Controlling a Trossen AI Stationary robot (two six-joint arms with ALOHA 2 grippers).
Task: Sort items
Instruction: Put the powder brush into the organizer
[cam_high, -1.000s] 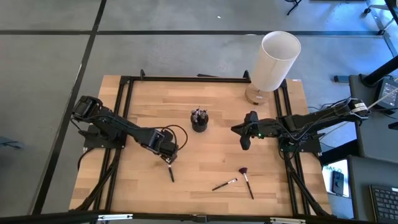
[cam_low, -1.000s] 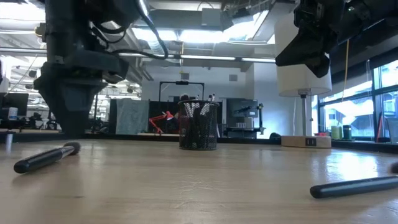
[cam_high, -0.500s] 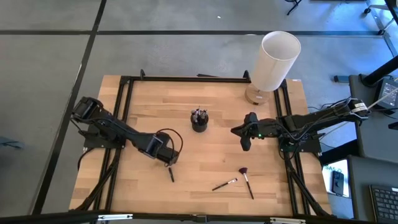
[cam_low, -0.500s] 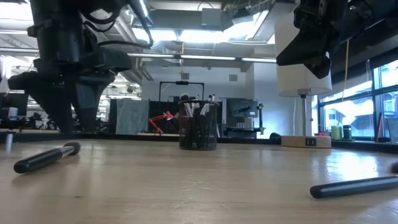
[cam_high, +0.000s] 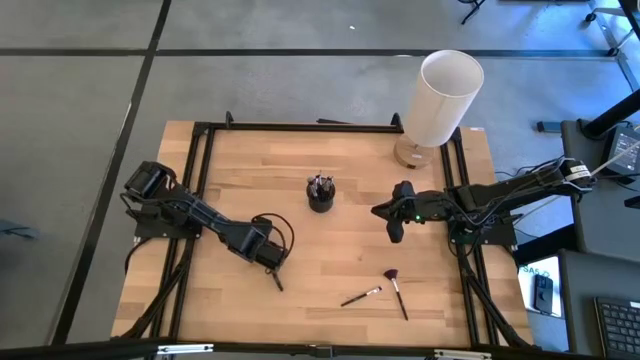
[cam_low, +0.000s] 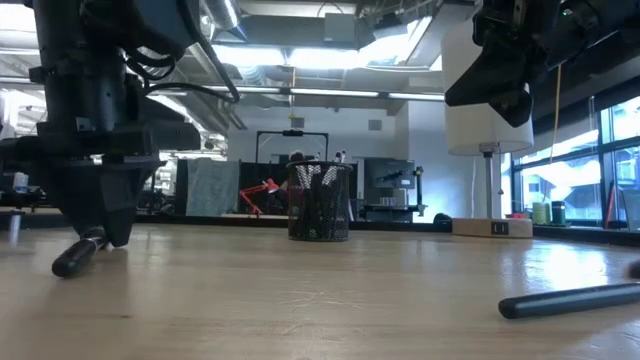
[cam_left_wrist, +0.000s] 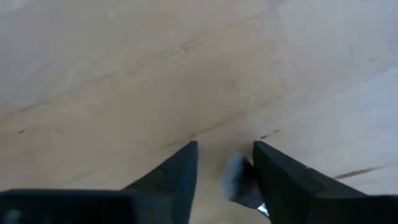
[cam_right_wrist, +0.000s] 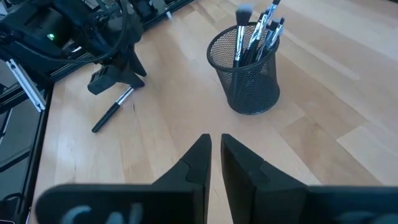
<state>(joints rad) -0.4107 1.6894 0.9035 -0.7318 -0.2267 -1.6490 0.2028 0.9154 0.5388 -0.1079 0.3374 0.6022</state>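
Note:
A black-handled brush (cam_high: 278, 282) lies flat on the wooden table, toward its near left. My left gripper (cam_high: 271, 265) points down over the brush's pale bristle end (cam_left_wrist: 235, 182), open, one finger on each side of it. In the right wrist view this gripper (cam_right_wrist: 115, 79) stands on the brush (cam_right_wrist: 112, 111). Two more brushes, one thin (cam_high: 360, 296) and one with a reddish fan head (cam_high: 396, 288), rest on the table near its front edge. My right gripper (cam_high: 394, 228) hangs shut above the table's right half, with nothing in it. My left gripper comes from above, pointing down, with its fingers across the brush. The bristle end (cam_left_wrist: 236, 184) lies against the inner side of one finger (cam_left_wrist: 273, 182); the other finger stands apart from it. The brush lies flat on the table.
A black mesh cup (cam_high: 320, 193) with several brushes standing in it is at the table's middle. A tall white cylinder on a wooden foot (cam_high: 442, 95) stands at the far right corner. Black frame rails (cam_high: 190, 200) run along the table's sides.
My left gripper has sunk toward the table and gone a little toward the near edge, rolling about its own axis, and now straddles the brush's bristle end. The brush has turned a little on the table.

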